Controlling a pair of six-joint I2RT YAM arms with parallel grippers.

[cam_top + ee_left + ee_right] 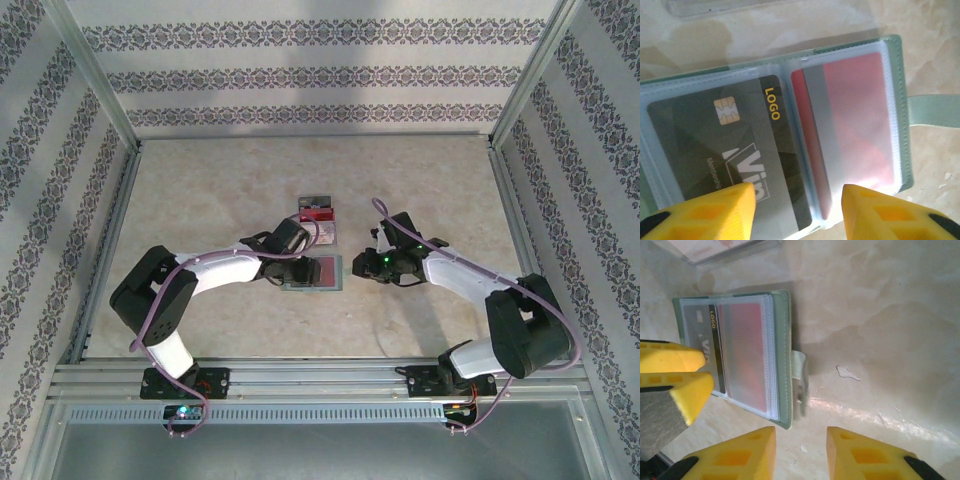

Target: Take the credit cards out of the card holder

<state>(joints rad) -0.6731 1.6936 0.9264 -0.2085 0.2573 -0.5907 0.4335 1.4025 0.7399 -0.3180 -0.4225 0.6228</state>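
- Left tool [799, 202]: yellow fingers [715, 210] spread wide apart, clamped on nothing. Set at the near edge of the card holder [897, 75], one finger over the pocket with the dark card, the other at the pocket with the red card, the spine between them.
- Right tool [801, 447]: fingers likewise apart and empty, just off the strap side of the card holder and clear of it, above bare counter [890, 315].
- Card holder: open and flat on the counter, between the two tools in the top view; grey-green cover, clear inner pockets.
- Dark grey card [715, 135]: gold chip and the word LOGO, seated in the card holder's pocket farther from the strap.
- Red card [860, 125]: grey stripe along one side, seated in the adjoining pocket, toward the strap.
- Closure strap [935, 110]: projecting from the card holder's outer edge.
- Clear plastic holder: red and pale, on the counter near the far edge of the card holder.
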